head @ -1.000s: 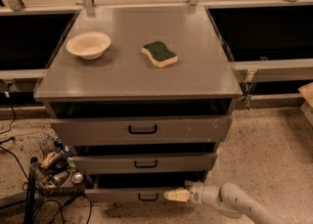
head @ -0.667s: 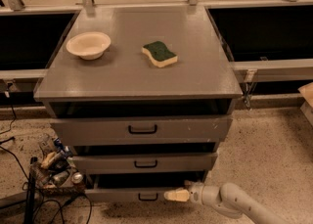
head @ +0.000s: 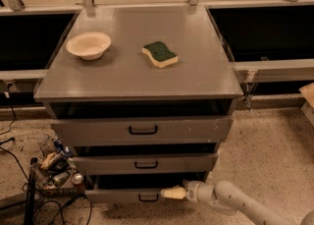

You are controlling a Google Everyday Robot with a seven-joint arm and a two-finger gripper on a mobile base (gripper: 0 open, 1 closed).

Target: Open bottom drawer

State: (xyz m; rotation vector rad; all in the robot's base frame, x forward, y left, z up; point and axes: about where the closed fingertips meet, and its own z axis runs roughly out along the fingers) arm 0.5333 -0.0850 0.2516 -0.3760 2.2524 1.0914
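- A grey metal cabinet [head: 127, 79] with three drawers stands on a speckled floor [head: 267, 143], with dark bins to either side behind it.
- The bottom drawer [head: 115, 195] sits lowest in the stack, and its front is the slimmest of the three. It is pulled out a little, so a dark gap shows above its front edge.
- Its small black handle [head: 148, 198] is at the middle of the front.
- The gripper [head: 171, 193] is low in the view, at the bottom drawer's front, just to the right of the handle. Its cream-coloured tip points left toward the handle.
- The gripper is not grasping the handle, but I cannot tell whether it is clenched or released.
- The grey arm [head: 230, 200] runs from the gripper toward the lower right corner, close to the floor.
- The middle drawer [head: 181, 162] and the top drawer [head: 196, 129] each stand out slightly from the cabinet, with dark gaps above them.
- A pale, empty bowl [head: 88, 45] rests on the left of the cabinet top.
- A sponge [head: 160, 54], green on top and yellow beneath, lies near the middle of the top, well apart from the bowl.
- A heap of small items and cables [head: 55, 167] lies on the floor by the cabinet's lower left side.
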